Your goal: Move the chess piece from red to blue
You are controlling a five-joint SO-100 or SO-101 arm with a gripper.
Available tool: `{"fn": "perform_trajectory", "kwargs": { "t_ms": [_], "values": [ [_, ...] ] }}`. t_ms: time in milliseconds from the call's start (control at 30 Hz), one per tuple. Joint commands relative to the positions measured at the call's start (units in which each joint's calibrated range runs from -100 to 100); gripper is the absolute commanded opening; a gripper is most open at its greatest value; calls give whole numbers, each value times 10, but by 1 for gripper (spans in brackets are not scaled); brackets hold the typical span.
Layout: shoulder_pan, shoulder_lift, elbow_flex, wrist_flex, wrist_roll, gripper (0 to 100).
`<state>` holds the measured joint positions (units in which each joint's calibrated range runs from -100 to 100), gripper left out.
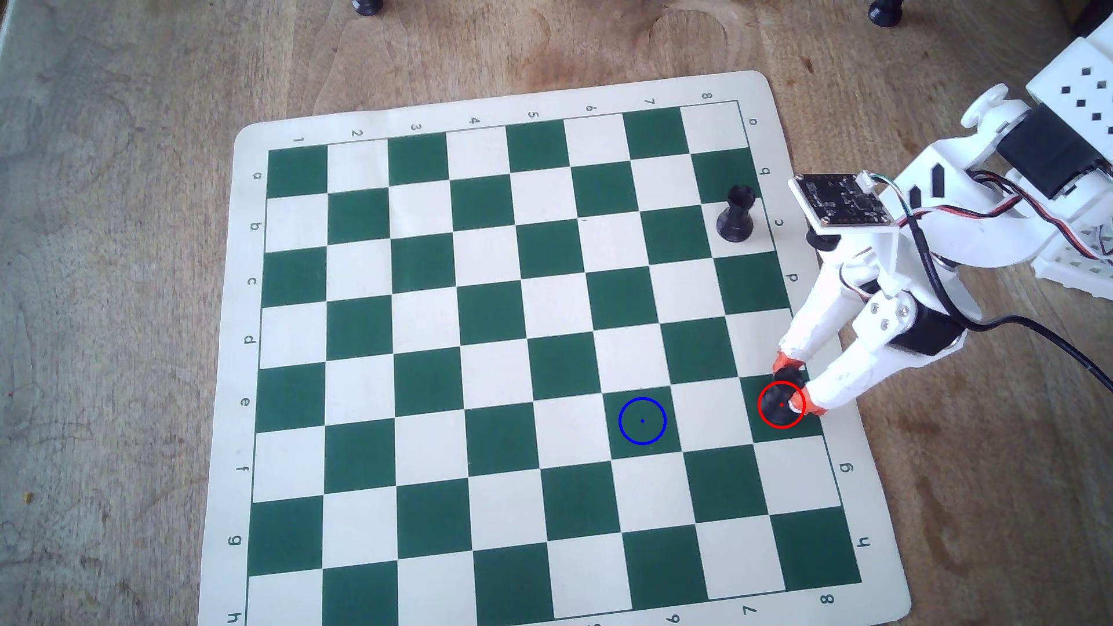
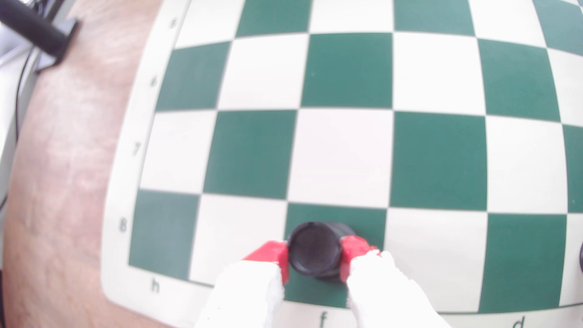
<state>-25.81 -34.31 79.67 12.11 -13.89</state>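
Observation:
The chess piece (image 1: 786,378), a black rook, stands in the red ring (image 1: 759,405) on a green square at the board's right edge in the overhead view. My gripper (image 1: 799,386) reaches in from the right, its orange-red fingertips (image 1: 782,361) on either side of the rook. In the wrist view the gripper (image 2: 315,252) has both red pads (image 2: 274,255) pressed against the rook's round top (image 2: 314,247). The blue ring (image 1: 620,421) lies empty on a green square two squares to the left of the red ring.
A second black rook (image 1: 736,216) stands near the board's (image 1: 421,337) upper right edge. Two dark pieces (image 1: 367,6) (image 1: 885,12) sit on the wooden table beyond the board's far edge. A black cable (image 1: 1048,355) trails from the arm.

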Motion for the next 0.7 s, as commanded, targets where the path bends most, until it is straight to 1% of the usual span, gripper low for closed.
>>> {"fn": "perform_trajectory", "kwargs": {
  "t_ms": [0, 67, 133, 200, 267, 300, 400, 433, 533, 667],
  "values": [
    [-7, -7, -45, 12, 1, 0],
    [-5, -16, -46, 22, 2, 0],
    [0, -35, -60, 61, 4, 0],
    [9, -69, -99, 147, 6, 0],
    [15, -89, -137, 197, 3, 0],
    [23, -103, -185, 252, 0, 0],
    [38, -123, -274, 333, -2, 0],
    [43, -128, -336, 380, -2, 0],
    [47, -119, -421, 432, 1, 0],
    [65, -26, -529, 427, 1, 0]
  ]
}}
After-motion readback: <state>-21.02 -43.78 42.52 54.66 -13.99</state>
